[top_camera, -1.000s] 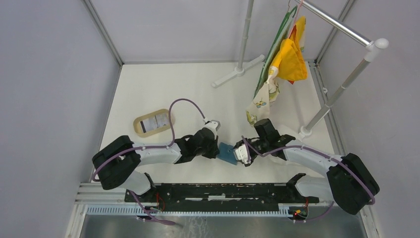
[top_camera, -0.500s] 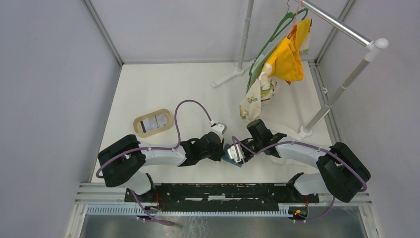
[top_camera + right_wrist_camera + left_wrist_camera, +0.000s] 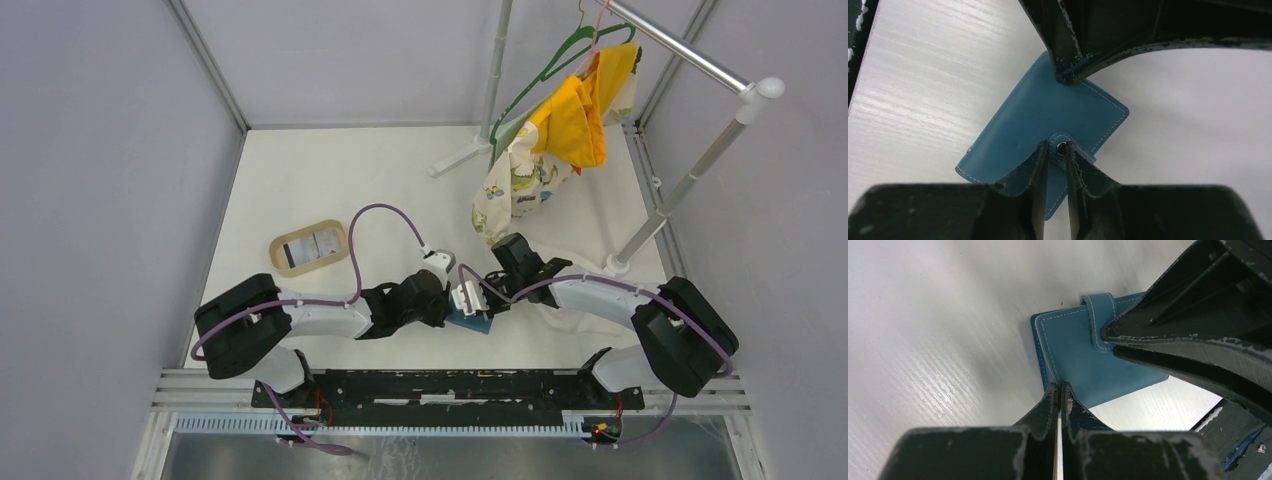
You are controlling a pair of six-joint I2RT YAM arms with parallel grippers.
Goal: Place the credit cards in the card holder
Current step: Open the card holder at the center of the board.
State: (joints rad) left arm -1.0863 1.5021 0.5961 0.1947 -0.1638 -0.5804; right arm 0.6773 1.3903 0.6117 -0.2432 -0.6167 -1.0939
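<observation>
The blue card holder (image 3: 470, 321) lies flat and closed on the white table between both arms. It also shows in the left wrist view (image 3: 1083, 357) and the right wrist view (image 3: 1038, 117). My left gripper (image 3: 1059, 388) is shut, its tips pressing on the holder's edge; in the top view it (image 3: 444, 306) is left of the holder. My right gripper (image 3: 1057, 149) is closed narrowly on the holder's snap tab (image 3: 1062, 148); in the top view it (image 3: 471, 300) is over the holder. The credit cards (image 3: 311, 244) lie in the tan oval tray, far left of both grippers.
The tan oval tray (image 3: 278, 243) sits at the left middle. A clothes rack (image 3: 690, 48) with a yellow garment (image 3: 572, 122) and a patterned cloth (image 3: 515, 180) stands at the back right. A white cloth (image 3: 575, 310) lies under the right arm.
The right gripper has closed in on the card holder, shifting left onto its tab. The holder has slid slightly right. The hanging clothes have swung left.
</observation>
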